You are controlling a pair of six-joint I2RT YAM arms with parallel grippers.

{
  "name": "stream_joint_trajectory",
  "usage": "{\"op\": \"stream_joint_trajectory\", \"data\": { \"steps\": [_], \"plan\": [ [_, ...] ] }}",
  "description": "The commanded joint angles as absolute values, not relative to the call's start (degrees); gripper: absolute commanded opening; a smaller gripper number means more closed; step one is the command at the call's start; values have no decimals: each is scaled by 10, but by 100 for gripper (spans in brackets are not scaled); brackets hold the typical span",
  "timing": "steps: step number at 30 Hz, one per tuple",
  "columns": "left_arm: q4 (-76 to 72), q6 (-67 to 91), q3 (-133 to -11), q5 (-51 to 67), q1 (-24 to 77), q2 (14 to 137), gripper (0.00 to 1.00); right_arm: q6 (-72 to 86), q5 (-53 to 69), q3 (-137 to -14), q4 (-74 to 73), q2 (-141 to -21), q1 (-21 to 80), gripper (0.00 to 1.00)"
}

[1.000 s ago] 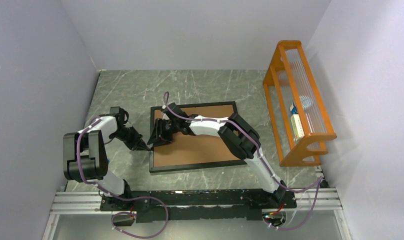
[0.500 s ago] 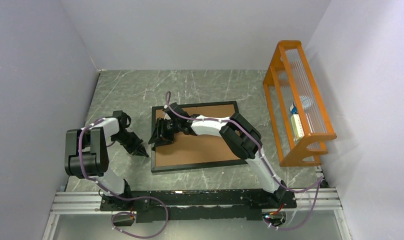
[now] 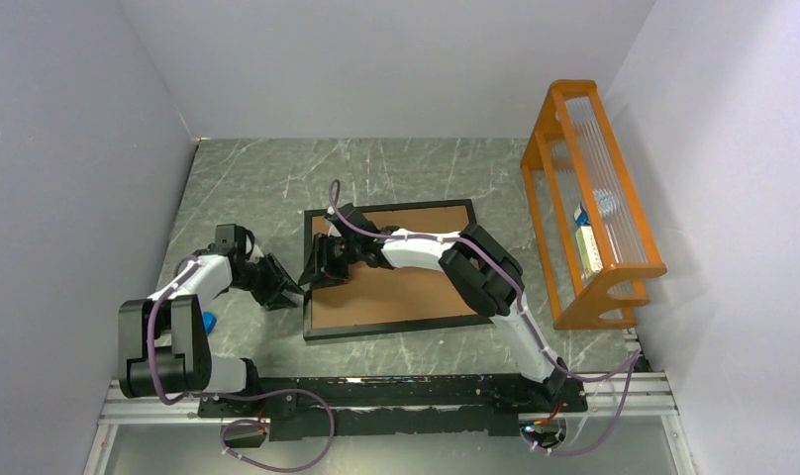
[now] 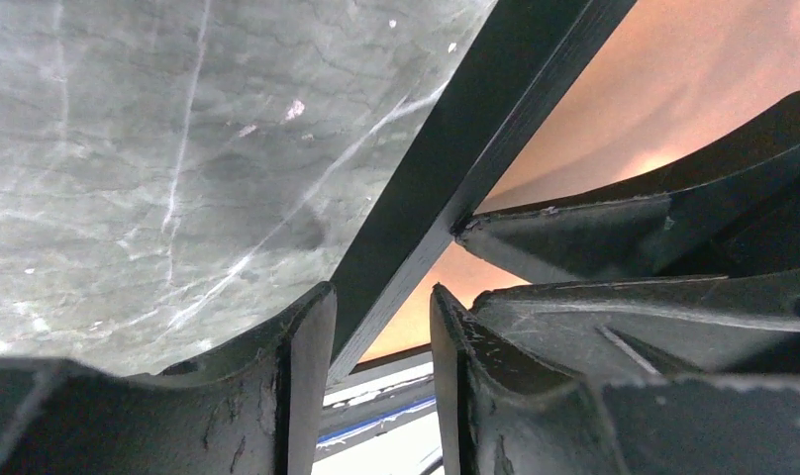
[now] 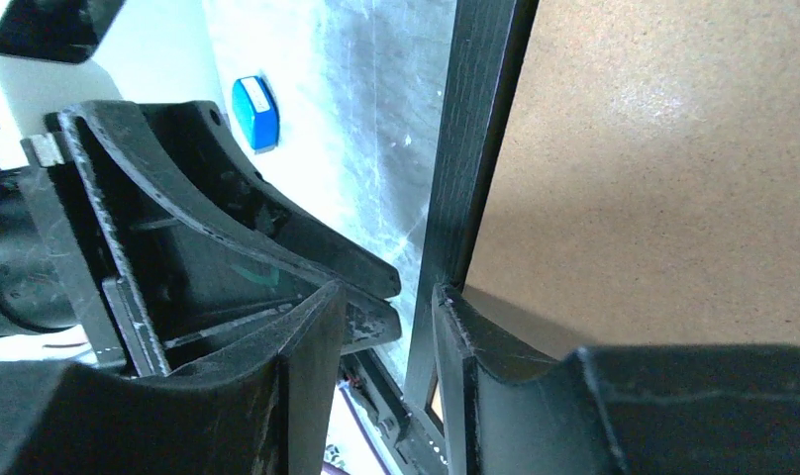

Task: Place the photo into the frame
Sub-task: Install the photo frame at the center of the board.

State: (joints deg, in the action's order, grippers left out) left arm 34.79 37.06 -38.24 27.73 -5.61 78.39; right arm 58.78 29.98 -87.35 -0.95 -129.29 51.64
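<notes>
You cannot tell where the photo lies. The one thin black rectangular frame (image 3: 416, 206) lies flat mid-table, and only a plain brown backing board (image 3: 406, 287) shows inside it. At its 9 o'clock rail, your left gripper (image 4: 381, 297) and right gripper (image 5: 391, 292) each stand parted astride the rail. At 3 o'clock, well apart, one orange wooden rack (image 3: 574, 91) holds a small pale box (image 3: 590, 249). The grey marble table (image 3: 277, 178) lies bare toward 12 o'clock.

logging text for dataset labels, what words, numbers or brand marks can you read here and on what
None can be read in any view.
On the small item in the orange rack: any print is too small to read.
On the blue object on the table: no legible marking.
On the frame and the brown board in it: no lettering shows.
</notes>
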Motion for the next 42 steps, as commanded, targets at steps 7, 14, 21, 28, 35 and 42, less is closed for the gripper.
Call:
{"op": "stream_joint_trajectory", "data": {
  "steps": [7,14,21,28,35,42],
  "plan": [
    [335,379,-372,264,-8,834,34,518,162,-825,-200,-1359,488,39],
    [396,408,-391,175,-5,869,16,510,149,-785,-183,-1342,482,32],
    [401,410,-393,158,-5,877,17,504,140,-764,-181,-1338,478,31],
    [401,411,-394,149,-6,887,19,496,126,-745,-181,-1327,473,41],
    [389,403,-399,176,-5,883,20,480,120,-770,-190,-1293,468,45],
    [355,388,-433,246,-6,858,32,438,75,-791,-201,-1162,418,47]
  ]
}}
